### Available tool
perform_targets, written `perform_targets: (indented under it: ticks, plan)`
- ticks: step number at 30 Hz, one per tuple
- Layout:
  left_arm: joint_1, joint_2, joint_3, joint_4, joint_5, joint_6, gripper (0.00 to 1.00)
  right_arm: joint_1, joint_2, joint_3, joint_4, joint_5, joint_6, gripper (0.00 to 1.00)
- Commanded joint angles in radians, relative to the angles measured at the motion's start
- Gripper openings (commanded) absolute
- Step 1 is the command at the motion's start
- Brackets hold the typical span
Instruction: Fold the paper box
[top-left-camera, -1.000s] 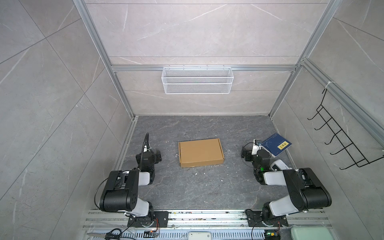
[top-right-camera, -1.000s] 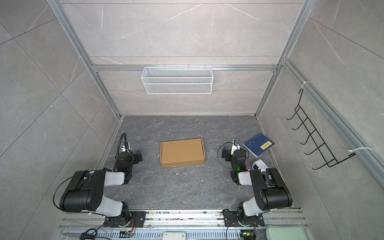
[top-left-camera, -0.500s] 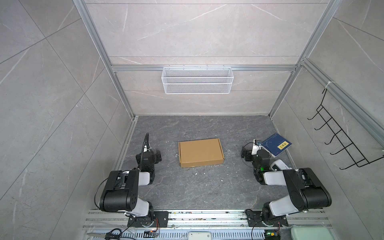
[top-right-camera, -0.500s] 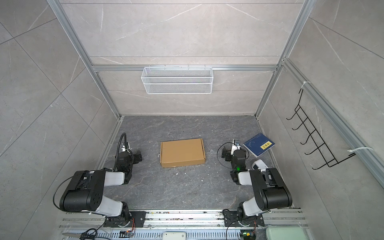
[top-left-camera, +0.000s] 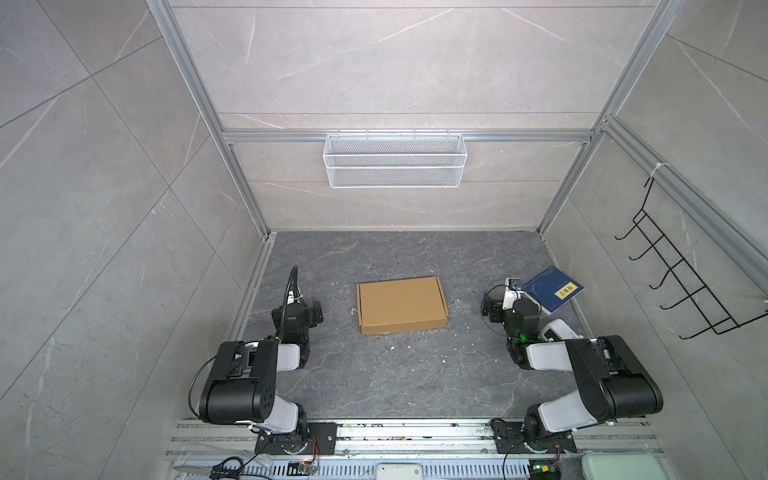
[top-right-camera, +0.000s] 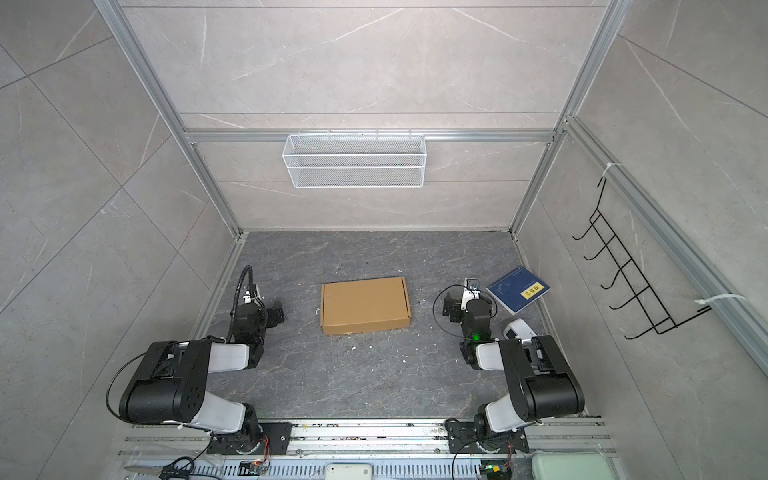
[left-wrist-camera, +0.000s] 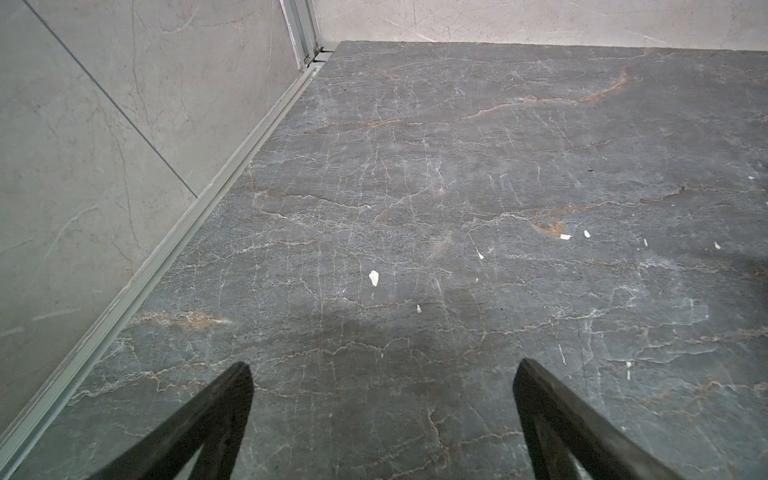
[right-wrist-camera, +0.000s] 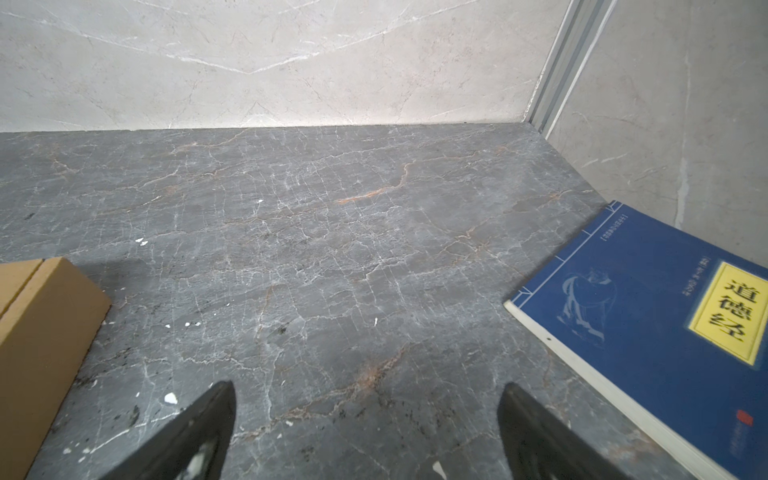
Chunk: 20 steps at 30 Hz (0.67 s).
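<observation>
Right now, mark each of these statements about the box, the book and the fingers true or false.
1. The box lies closed at mid-table. True.
2. The left fingers grip the box. False: they stand open over bare table, apart from the box.
3. The book lies to the right of the box, apart from it. True.
4. The right fingers are shut. False: they are open and hold nothing.
5. The book sits in the basket on the back wall. False: it lies on the table.
</observation>
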Motion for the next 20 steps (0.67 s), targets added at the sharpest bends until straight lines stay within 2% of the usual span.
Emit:
perform_targets:
  ticks: [1, 20]
  plan:
    - [0.007, 0.004, 0.021, 0.058, 0.009, 0.0, 1.0, 0.008, 0.0, 0.02, -0.015, 0.017, -0.01, 0.99]
    - [0.007, 0.004, 0.021, 0.058, 0.008, 0.0, 1.0, 0.026, 0.003, 0.026, -0.025, 0.041, -0.02, 0.99]
